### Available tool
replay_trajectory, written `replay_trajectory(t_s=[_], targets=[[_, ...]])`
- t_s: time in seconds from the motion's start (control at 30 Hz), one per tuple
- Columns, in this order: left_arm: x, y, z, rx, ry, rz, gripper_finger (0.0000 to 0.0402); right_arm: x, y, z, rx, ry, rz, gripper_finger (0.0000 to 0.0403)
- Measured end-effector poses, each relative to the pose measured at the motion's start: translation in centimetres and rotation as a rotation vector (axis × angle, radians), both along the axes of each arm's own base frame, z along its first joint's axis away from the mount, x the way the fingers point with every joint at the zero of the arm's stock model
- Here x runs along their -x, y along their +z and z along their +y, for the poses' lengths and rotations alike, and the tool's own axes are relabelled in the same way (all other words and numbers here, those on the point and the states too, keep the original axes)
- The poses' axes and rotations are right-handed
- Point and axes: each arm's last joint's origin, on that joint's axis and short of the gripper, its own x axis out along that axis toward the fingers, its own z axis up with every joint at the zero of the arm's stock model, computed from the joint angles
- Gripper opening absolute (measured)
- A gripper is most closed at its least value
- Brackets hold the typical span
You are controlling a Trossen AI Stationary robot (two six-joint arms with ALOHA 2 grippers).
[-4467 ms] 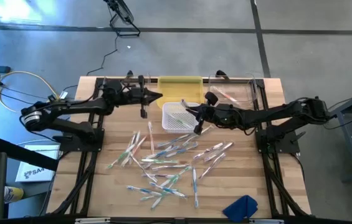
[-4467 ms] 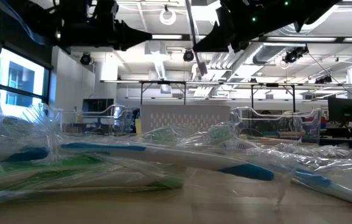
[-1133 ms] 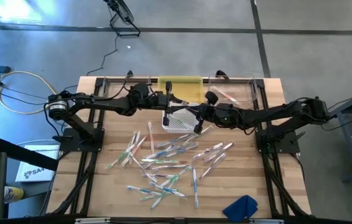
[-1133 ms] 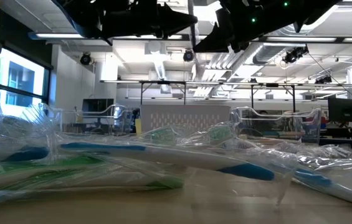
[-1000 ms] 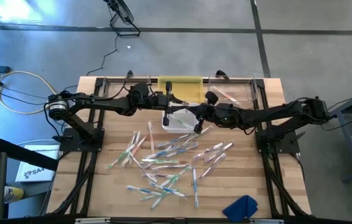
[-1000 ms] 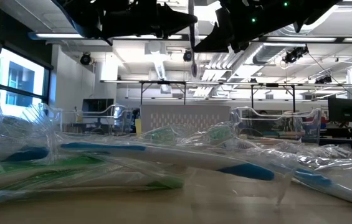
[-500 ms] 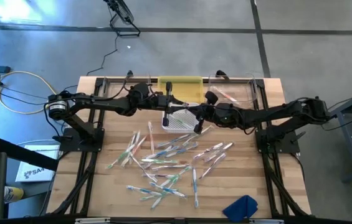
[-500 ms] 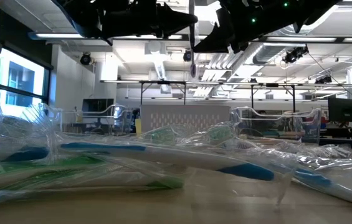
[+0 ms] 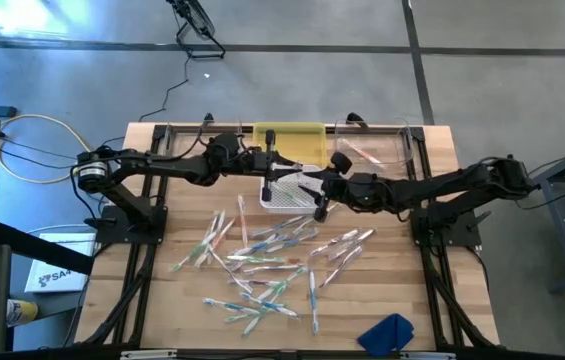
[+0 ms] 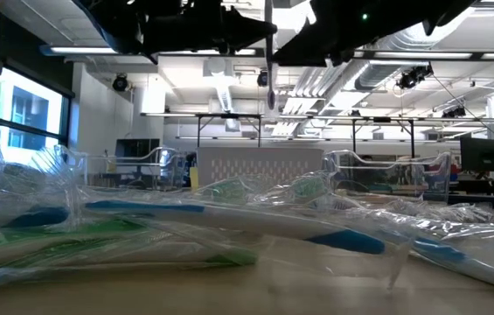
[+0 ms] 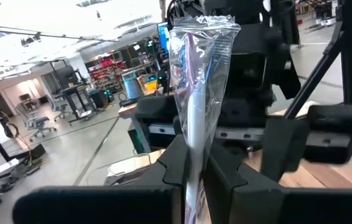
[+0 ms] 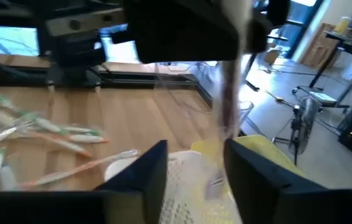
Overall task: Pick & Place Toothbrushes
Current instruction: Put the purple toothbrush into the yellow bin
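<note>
Toothbrushes (image 9: 262, 265): roughly thirty, wrapped, scattered mid-table.
Left gripper (image 9: 272, 165): over white basket (image 9: 284, 190), pinching one wrapped brush (image 11: 194, 93).
Right gripper (image 9: 314, 196): fingers spread, facing it.
Bins: one yellow (image 9: 297, 137).

Wooden table (image 9: 182, 315) carries a loose scatter of wrapped toothbrushes (image 9: 262, 260) mid-surface; white basket (image 9: 284, 188) and yellow bin (image 9: 292, 140) at the back edge; blue cloth (image 9: 386, 333) near the front corner.

Even overhead light lit the table (image 9: 162, 300) softly — ceiling lamps (image 10: 235, 22) glared, and the right wrist view was blurred.
</note>
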Motion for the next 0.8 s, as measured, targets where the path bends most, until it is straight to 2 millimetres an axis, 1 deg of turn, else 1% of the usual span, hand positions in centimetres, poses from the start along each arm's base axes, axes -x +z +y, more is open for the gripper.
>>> replay_trajectory(t_s=[0.1, 0.17, 0.3, 0.43, 0.63, 0.73, 0.8], targets=[[0.0, 0.0, 0.0, 0.0, 0.002, 0.0, 0.0022, 0.7, 0.7, 0.8, -0.001, 0.028, -0.002, 0.0205], [0.0, 0.0, 0.0, -0.015, 0.004, 0.001, 0.0022, 1.3, 1.0, 1.3, -0.007, 0.033, 0.024, 0.0221], [0.6, 0.3, 0.8, -0.027, 0.022, 0.016, 0.0022, 2.8, 1.5, 1.8, -0.051, 0.005, 0.058, 0.0225], [1.5, 0.2, 2.9, -0.021, 0.05, 0.054, 0.0022, 4.0, 1.5, 1.9, -0.111, -0.028, 0.099, 0.0206], [3.6, -0.3, 7.3, 0.056, 0.104, 0.111, 0.0022, 4.9, 1.2, 2.0, -0.126, -0.043, 0.164, 0.0157], [4.4, -0.6, 8.7, 0.088, 0.149, 0.14, 0.0022, 4.9, 1.2, 2.0, -0.125, -0.043, 0.175, 0.013], [4.8, -0.6, 9.3, 0.092, 0.143, 0.137, 0.0022, 5.0, 1.1, 2.0, -0.126, -0.043, 0.186, 0.0111]])
